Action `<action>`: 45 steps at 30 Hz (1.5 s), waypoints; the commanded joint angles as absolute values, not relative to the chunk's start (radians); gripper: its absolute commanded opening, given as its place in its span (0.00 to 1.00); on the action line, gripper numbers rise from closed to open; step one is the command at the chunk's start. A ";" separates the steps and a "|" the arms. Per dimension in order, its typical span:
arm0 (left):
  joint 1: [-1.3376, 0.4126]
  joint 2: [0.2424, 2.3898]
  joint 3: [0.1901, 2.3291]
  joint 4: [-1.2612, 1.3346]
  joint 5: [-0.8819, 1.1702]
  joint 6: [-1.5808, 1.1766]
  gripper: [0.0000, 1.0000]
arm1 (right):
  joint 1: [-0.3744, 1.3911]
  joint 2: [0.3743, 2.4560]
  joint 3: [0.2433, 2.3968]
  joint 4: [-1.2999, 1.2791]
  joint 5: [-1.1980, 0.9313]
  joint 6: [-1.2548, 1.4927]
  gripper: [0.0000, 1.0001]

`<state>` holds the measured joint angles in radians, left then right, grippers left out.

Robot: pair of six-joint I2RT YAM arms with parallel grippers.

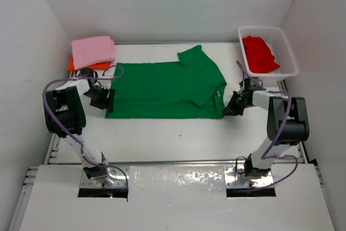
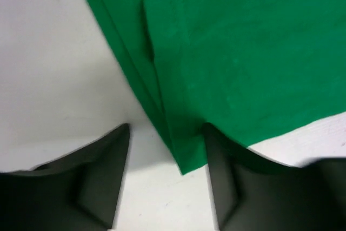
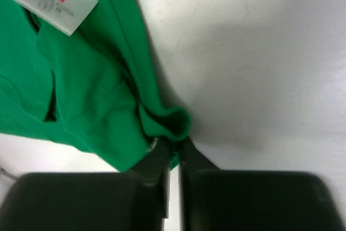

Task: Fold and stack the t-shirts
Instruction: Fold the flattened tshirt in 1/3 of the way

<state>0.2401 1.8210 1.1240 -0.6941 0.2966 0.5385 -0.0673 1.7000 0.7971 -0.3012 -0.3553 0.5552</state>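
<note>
Left claw (image 2: 165, 136): we record it with jaws standing well apart and gripping nothing, low over the tabletop (image 1: 178, 139), one finger on each side of the near-left hem corner of the green t-shirt (image 1: 167, 87); the corner lies in the gap, and the right-hand finger sits at or over the cloth's edge. Right claw (image 3: 174, 145): we record its fingers drawn almost together, pinching a bunched fold at the shirt's near-right edge, beside the collar end, where a white sewn-in label (image 3: 51, 1) with a red square shows. Green t-shirt: we find it spread flat across the middle of the tabletop between the two claws, hem toward the left arm, collar toward the right, one sleeve pointing to the far wall. Pink t-shirt (image 1: 93, 51): folded, at the far-left corner, lying on top of the orange t-shirt (image 1: 75, 65), of which only the edges show. Red t-shirt (image 1: 259, 53): crumpled inside the white mesh basket (image 1: 288, 58) at the far-right corner, well apart from both claws.
</note>
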 commanded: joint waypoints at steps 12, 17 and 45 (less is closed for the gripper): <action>0.206 1.803 1.026 -0.592 0.161 0.600 0.00 | -0.114 1.609 0.903 -0.501 -0.031 0.407 0.00; 0.206 1.776 1.029 -0.609 0.190 0.620 0.00 | -0.115 1.617 0.965 -0.546 0.116 0.336 0.00; 0.202 1.744 1.006 -0.618 0.204 0.637 0.00 | 0.176 1.449 0.775 -0.396 -0.108 0.138 0.46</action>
